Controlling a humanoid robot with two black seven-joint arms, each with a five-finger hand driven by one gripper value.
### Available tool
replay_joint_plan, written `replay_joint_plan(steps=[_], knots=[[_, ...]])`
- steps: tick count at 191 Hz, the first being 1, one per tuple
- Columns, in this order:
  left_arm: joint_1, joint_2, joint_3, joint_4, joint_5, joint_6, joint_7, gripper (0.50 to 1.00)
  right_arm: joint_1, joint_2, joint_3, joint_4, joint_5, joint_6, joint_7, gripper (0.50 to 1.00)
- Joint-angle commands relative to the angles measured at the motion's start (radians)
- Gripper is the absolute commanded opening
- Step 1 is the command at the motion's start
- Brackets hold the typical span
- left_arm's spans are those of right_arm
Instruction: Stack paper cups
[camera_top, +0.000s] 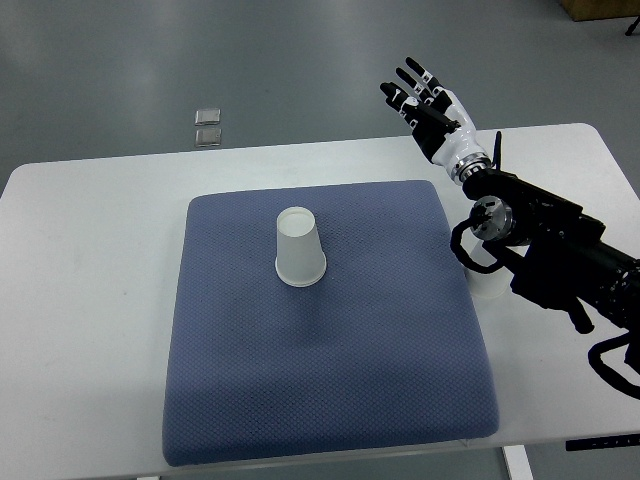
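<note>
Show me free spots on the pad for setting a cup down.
Pad is bare in front of the cup and along both its sides. Crowded only off the pad's right edge, where the right hand's arm hides a second cup.

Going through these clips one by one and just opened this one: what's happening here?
A humanoid robot is set up to stack paper cups, but nothing is held yet. Its right hand is raised above the far right of the white table, fingers spread and empty. One white paper cup stands upside down on the blue textured cushion mat. A second white cup seems to sit on the table beside the mat's right edge, mostly hidden under the right forearm. The left arm is out of view.
</note>
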Motion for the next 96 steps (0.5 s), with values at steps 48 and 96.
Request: replay_joint_plan(steps=[48,96], knots=[[0.0,0.0,0.0,0.002,0.0,0.001,0.0,1.0,0.088,-0.117,-0.009,0.041,-0.047,0.002,-0.007,0.909],[0.0,0.0,0.0,0.002,0.0,-0.001,0.0,1.0,0.177,-0.266,-0.051,0.13,-0.317,0.015,-0.033,0.909]])
